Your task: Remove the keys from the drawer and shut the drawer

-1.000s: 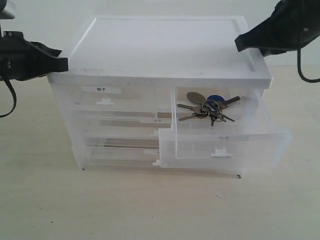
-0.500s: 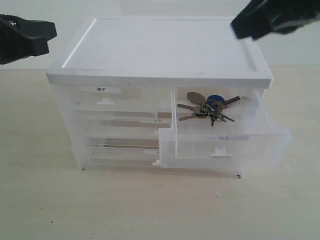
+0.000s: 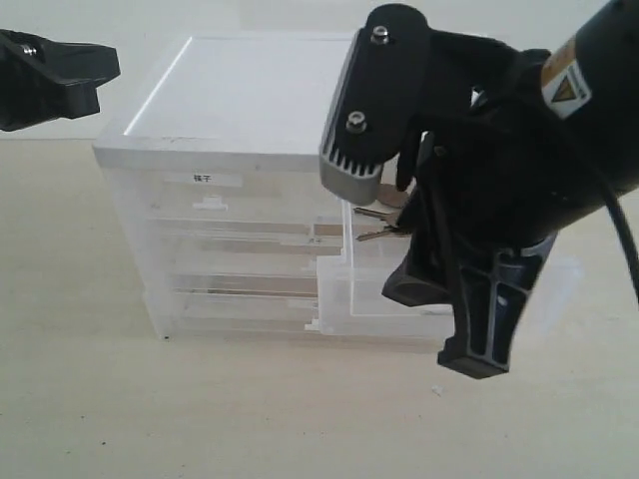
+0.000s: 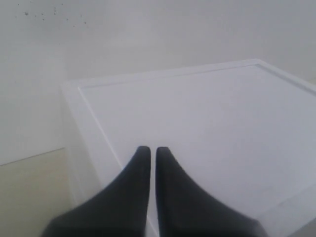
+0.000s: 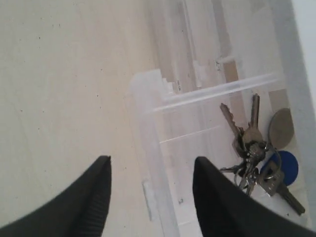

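Observation:
The drawer [image 3: 337, 289] stands pulled out at the cabinet's upper right, mostly hidden in the exterior view by my right arm. Only a few key tips [image 3: 371, 226] show there. In the right wrist view the keys [image 5: 253, 146] lie inside the drawer with their blue fob [image 5: 287, 168]. My right gripper [image 5: 151, 162] is open above the drawer's front wall [image 5: 148, 143], one finger over the table and one over the drawer's inside, holding nothing. My left gripper [image 4: 149, 149] is shut and empty above the cabinet's white top [image 4: 207, 123], at the upper left in the exterior view [image 3: 95, 72].
The clear plastic cabinet [image 3: 240, 110] stands on a pale wooden table [image 3: 150, 409]. Its other drawers are shut, among them a labelled one [image 3: 205, 195] at the upper left. A small white tab handle [image 5: 147, 198] is on the open drawer's front.
My right arm has swung down from the upper right over the open drawer, now filling the exterior view's right, and its jaws have opened. The left gripper rose a little, then held still.

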